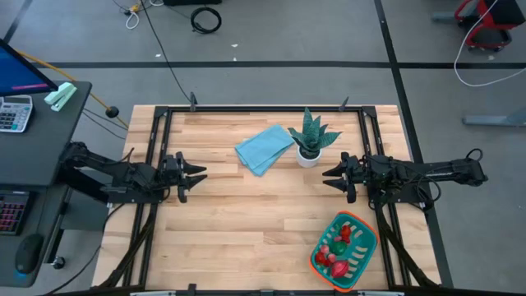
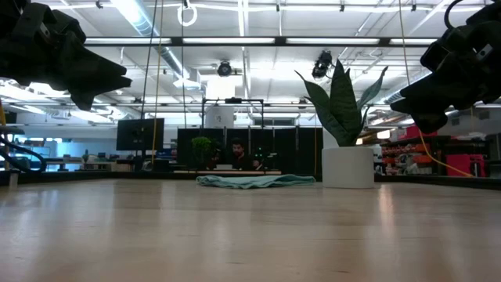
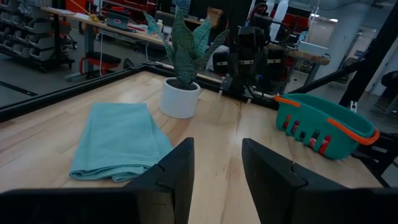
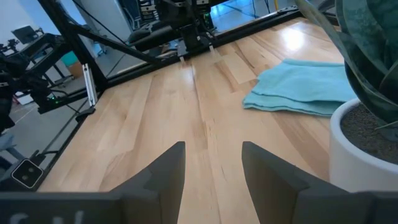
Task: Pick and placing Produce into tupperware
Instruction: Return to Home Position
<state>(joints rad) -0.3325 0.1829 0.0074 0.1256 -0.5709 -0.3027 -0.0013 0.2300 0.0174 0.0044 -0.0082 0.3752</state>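
Your left gripper (image 1: 197, 177) and right gripper (image 1: 330, 178) flank the potted plant (image 1: 311, 140), both partly open, empty; tupperware (image 1: 366, 245) near that plant holds produce (image 1: 335, 252).

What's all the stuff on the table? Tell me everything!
Table: 1, light wood, under everything.
Tupperware: 1, teal with orange rim, near right corner.
Produce: several, mostly red and pink, one green, inside the tupperware.
Cloth: 1, light blue, far middle.
Plant: 1, green in a white pot, right of the cloth.
Left gripper: 1, dark, open, left side.
Right gripper: 1, dark, open, right side.
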